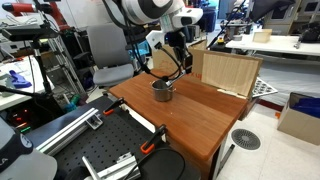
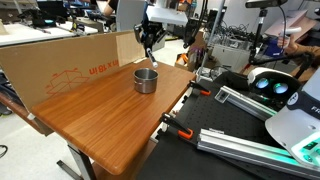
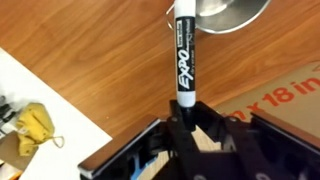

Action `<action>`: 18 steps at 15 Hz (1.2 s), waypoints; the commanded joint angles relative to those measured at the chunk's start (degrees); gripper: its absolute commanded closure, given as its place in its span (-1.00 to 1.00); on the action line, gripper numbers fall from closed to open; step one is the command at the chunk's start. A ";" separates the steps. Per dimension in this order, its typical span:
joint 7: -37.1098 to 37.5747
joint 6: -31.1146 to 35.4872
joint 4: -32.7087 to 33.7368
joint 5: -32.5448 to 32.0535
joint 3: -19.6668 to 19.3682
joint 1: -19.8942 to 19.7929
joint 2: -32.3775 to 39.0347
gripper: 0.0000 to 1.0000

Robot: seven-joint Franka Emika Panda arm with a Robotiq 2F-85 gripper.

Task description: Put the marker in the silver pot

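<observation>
The marker (image 3: 184,55) is a whitish Expo pen with a black label; it sticks straight out from my gripper (image 3: 185,118), which is shut on its upper end. The silver pot (image 1: 162,90) stands on the wooden table (image 1: 195,115) and shows in both exterior views (image 2: 146,80). In the wrist view only part of its shiny rim (image 3: 228,12) shows at the top edge, just beyond the marker's tip. My gripper (image 1: 178,62) hangs above and slightly behind the pot; in an exterior view it (image 2: 150,50) is just over the pot's far rim.
A cardboard sheet (image 2: 70,65) with red print stands along one table edge. Metal rails and clamps (image 1: 110,150) lie beside the table. Desks and lab equipment surround it.
</observation>
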 commanded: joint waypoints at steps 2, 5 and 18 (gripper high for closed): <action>9.17 4.92 -3.18 -12.47 -4.79 5.53 -1.14 0.89; 15.53 6.41 -3.53 -20.63 -7.07 8.82 -0.99 0.89; 30.49 4.77 1.23 -33.54 -8.88 13.44 5.95 0.89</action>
